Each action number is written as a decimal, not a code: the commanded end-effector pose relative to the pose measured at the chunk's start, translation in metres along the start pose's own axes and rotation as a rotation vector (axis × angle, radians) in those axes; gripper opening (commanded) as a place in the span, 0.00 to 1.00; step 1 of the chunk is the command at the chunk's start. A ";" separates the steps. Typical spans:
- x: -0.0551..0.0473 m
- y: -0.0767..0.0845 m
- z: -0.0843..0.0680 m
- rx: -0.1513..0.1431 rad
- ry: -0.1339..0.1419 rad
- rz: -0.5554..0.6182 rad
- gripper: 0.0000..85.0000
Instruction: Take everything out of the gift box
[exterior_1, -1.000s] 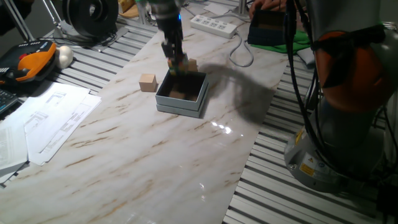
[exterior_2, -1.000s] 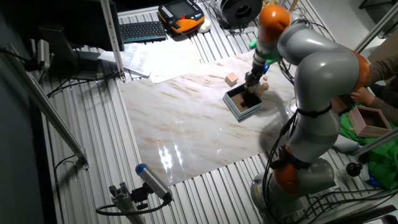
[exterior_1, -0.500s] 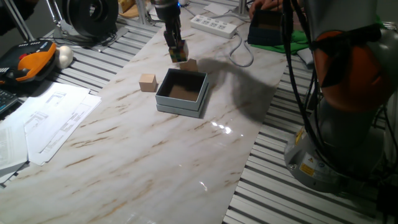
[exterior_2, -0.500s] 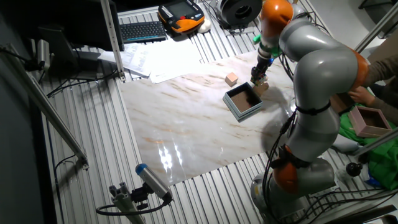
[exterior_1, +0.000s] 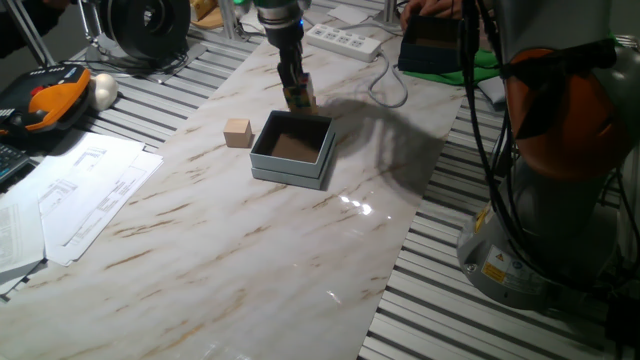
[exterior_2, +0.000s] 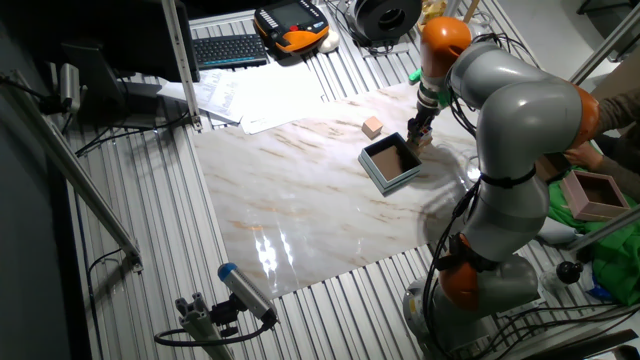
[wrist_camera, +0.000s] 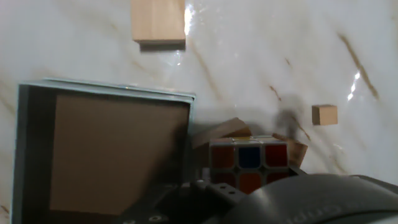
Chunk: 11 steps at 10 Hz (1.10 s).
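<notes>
A: Item one, the gift box (exterior_1: 292, 149)?
B: Centre of the marble worktop (exterior_1: 250, 250) in one fixed view, upper right of centre in the other (exterior_2: 392, 164). Grey-blue walls, brown floor, nothing showing inside; the hand view (wrist_camera: 106, 152) confirms a bare bottom.

A: Item two, contents?
B: Puzzle cube (wrist_camera: 249, 163), multicoloured, outside the box and just beside its wall, lower centre of the hand view. It sits at the tip of the end effector (exterior_1: 297, 95), above the box's far edge in one fixed view.
B: One wooden block (exterior_1: 237, 132) on the worktop to the left of the box, apart from it; same block at the top of the hand view (wrist_camera: 158, 22).
B: Another wooden block (wrist_camera: 227, 129), tilted, touching the box wall and the puzzle cube.

A: End effector state?
B: Clasped about the puzzle cube, pointing down, just beyond the box.

A: Sundries?
B: Small brown wooden bit (wrist_camera: 324, 114), right of the hand view. Loose papers (exterior_1: 75, 195) at the left; power strip (exterior_1: 345, 41) at the top.
</notes>
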<state>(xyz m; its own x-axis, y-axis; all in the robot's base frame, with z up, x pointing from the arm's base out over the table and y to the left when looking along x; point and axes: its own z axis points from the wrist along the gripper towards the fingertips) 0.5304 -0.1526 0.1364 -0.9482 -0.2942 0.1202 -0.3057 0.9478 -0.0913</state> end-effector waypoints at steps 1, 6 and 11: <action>-0.001 0.002 -0.002 -0.002 0.028 0.025 1.00; -0.004 0.045 -0.049 -0.042 0.084 0.131 0.80; 0.013 0.092 -0.050 -0.071 0.100 0.162 0.00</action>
<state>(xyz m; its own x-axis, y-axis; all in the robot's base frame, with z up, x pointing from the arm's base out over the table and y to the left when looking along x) 0.4935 -0.0667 0.1791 -0.9705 -0.1248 0.2064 -0.1376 0.9893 -0.0491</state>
